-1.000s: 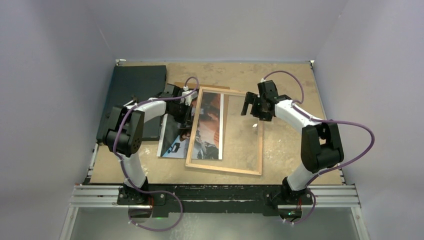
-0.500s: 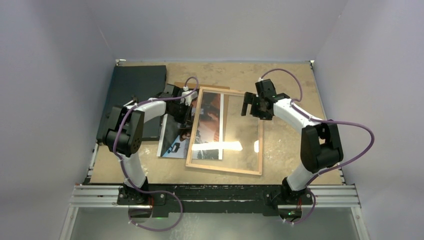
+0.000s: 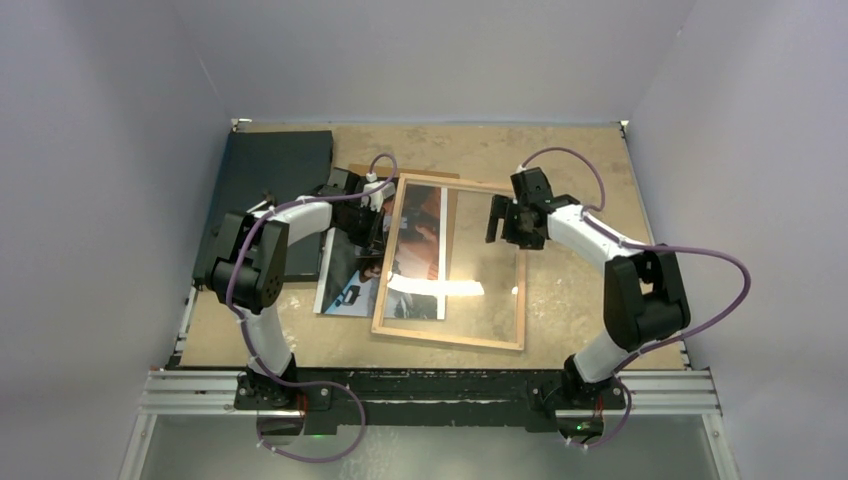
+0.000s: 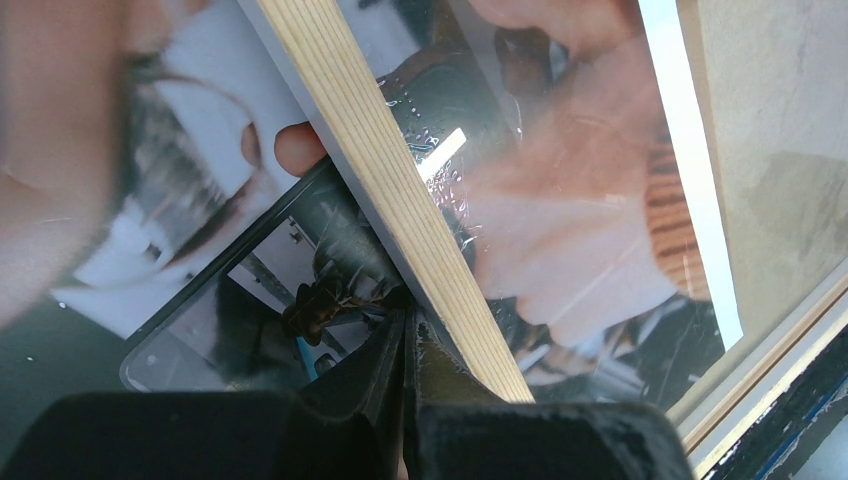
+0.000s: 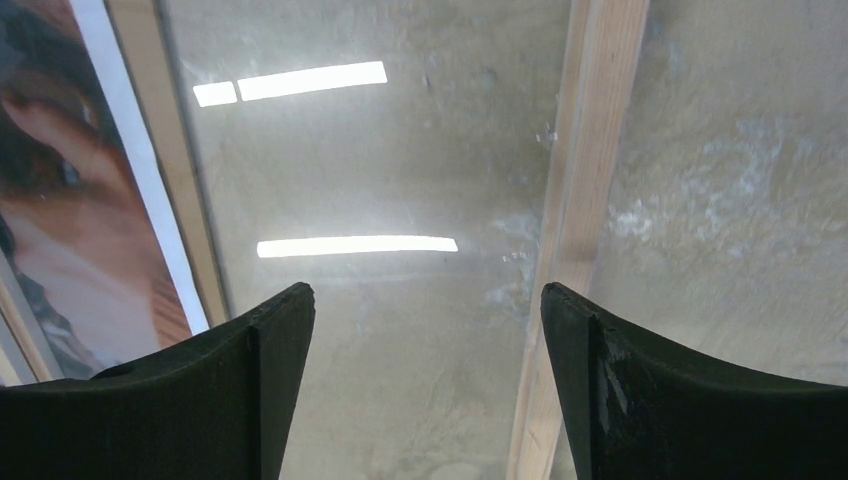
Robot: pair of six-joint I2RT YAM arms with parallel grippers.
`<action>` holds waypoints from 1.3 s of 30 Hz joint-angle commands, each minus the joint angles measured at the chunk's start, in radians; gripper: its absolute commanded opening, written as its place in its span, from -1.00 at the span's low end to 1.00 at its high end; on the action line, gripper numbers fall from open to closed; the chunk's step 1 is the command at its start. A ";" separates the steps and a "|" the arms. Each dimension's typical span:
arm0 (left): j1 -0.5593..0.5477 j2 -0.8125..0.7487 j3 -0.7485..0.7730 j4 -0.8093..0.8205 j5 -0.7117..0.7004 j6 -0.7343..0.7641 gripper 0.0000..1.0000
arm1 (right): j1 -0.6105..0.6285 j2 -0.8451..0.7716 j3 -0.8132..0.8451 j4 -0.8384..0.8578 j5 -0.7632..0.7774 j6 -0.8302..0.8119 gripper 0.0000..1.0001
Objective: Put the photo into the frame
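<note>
Grey walls are enclosing a sandy-tan table (image 3: pixel 560 150), and the frame (image 3: pixel 450 337) is lying flat at its middle with its wooden back edges facing up and ceiling lights glinting off its pane. Everything else is sitting in relation to that frame. The photo (image 3: pixel 348 285) is lying picture side up beneath it, not squared with it. One part is showing through the pane in the frame's left half, its white border running down the middle of the opening, and the rest is sticking out past the left rail. Bare table is showing through the frame's right half. A black board (image 3: pixel 270 170) is lying well off to the frame's far left, and a sliver of brown panel (image 3: pixel 360 171) is peeking out just beyond the far-left corner. The left gripper (image 4: pixel 405 345) is reaching down at the outer side of the left rail near its middle. Its fingers are pressed together with no gap, and their tips are sitting right against the rail's edge, over the exposed part of the photo. Whether they are pinching anything cannot be told. The right gripper (image 5: pixel 425 295) is hanging above the frame's right side near the far end, spread wide and holding nothing — in its wrist view the right rail is running between the two fingers, closer to the right one.
</note>
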 commanded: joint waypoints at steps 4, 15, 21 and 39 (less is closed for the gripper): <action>0.002 -0.036 0.003 -0.001 0.038 0.007 -1.00 | 0.020 -0.173 -0.168 -0.019 -0.010 0.067 0.47; 0.000 -0.032 0.000 -0.001 0.015 0.024 -1.00 | 0.017 -0.173 -0.240 0.011 -0.032 0.123 0.28; -0.006 -0.054 -0.022 -0.001 0.005 0.047 -1.00 | -0.016 -0.188 -0.233 0.011 -0.055 0.117 0.27; -0.106 -0.054 -0.033 0.035 -0.075 0.089 -1.00 | -0.181 -0.223 -0.202 0.010 -0.078 0.070 0.46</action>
